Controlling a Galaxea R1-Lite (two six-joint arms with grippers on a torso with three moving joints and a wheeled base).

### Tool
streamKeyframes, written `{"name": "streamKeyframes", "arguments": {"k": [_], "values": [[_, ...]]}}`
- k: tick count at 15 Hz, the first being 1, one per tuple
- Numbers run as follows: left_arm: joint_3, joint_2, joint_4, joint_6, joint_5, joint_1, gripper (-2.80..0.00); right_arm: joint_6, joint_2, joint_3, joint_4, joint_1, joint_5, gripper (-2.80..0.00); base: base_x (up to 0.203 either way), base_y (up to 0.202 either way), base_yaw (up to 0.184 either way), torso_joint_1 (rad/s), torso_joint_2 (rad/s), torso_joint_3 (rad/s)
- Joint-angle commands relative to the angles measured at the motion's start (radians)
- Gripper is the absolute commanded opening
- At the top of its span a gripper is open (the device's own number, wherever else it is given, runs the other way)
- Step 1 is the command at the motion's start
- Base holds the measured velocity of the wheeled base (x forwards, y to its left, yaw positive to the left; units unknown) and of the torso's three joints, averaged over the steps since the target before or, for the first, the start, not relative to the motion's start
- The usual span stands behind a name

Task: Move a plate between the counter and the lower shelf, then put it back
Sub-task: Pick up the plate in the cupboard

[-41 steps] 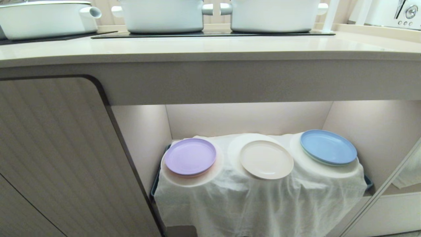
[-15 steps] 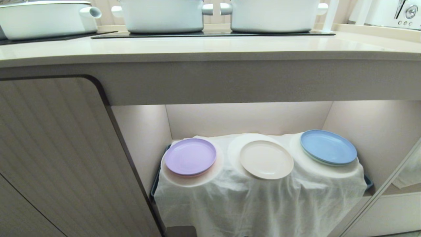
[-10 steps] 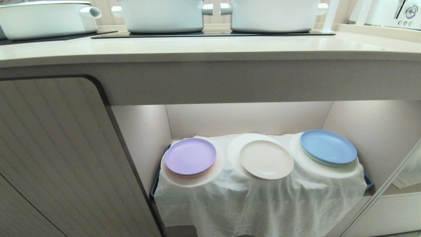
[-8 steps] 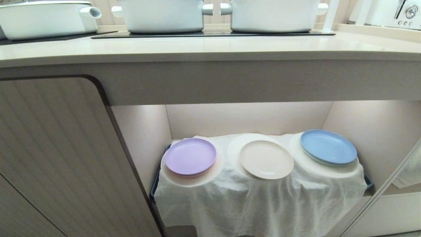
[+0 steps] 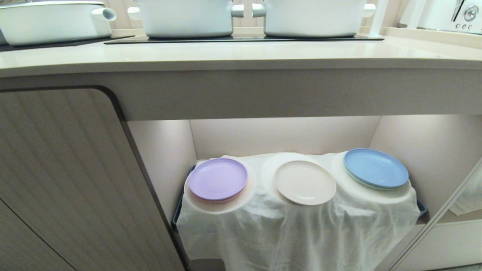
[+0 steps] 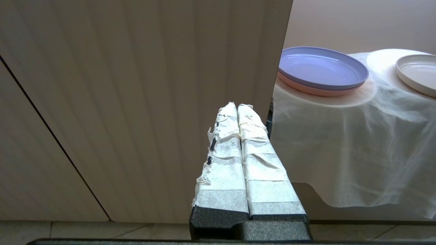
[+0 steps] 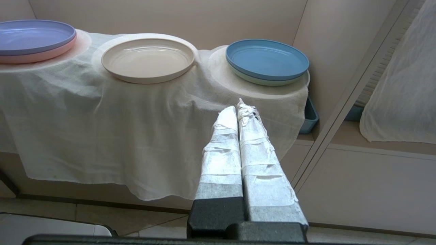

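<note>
Nothing is started: the cream plate point(image 7: 148, 59) is seen on the lower shelf point(image 5: 286, 135) ahead of the right end effector point(image 7: 237, 108); both end effectors are closed, empty, the left end effector point(image 6: 237, 106) too.

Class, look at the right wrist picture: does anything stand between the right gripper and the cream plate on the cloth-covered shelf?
Nothing visible does. The right gripper, shut, hangs in front of the draped cloth, below the plate. The blue plate sits off to the side.
</note>
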Motion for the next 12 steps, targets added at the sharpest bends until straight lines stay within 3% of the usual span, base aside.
{"name": "streamKeyframes", "arguments": {"k": [1, 12], "values": [[0.0, 0.001, 0.0, -0.001, 0.0, 0.0, -2.8, -0.001, 0.001, 0.0, 0.001, 0.0, 0.001, -2.8, 0.0, 0.0, 0.0, 0.0, 0.0, 0.0], [0.0, 0.001, 0.0, -0.001, 0.0, 0.0, -2.8, -0.001, 0.001, 0.0, 0.0, 0.0, 0.001, -2.8, 0.0, 0.0, 0.0, 0.0, 0.0, 0.0]]}}
